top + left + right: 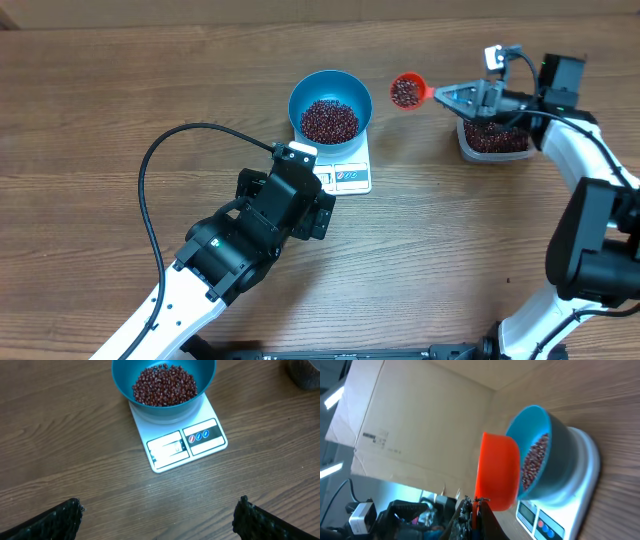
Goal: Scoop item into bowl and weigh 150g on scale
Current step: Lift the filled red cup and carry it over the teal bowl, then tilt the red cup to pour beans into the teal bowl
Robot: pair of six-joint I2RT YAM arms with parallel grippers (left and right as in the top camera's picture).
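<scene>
The blue bowl (330,108) holds a heap of dark red-brown beans (329,120) and stands on the white scale (349,176). My right gripper (463,96) is shut on the handle of a red scoop (407,91) filled with beans, held in the air between the bowl and the clear tub (492,141). In the right wrist view the red scoop (494,471) hangs just in front of the bowl (546,449). My left gripper (157,520) is open over bare wood, a short way in front of the scale (181,446) and bowl (163,387), holding nothing.
The clear plastic tub of beans sits at the right under my right arm. A black cable (150,180) loops over the table left of the left arm. A cardboard sheet (415,425) stands behind the bowl in the right wrist view.
</scene>
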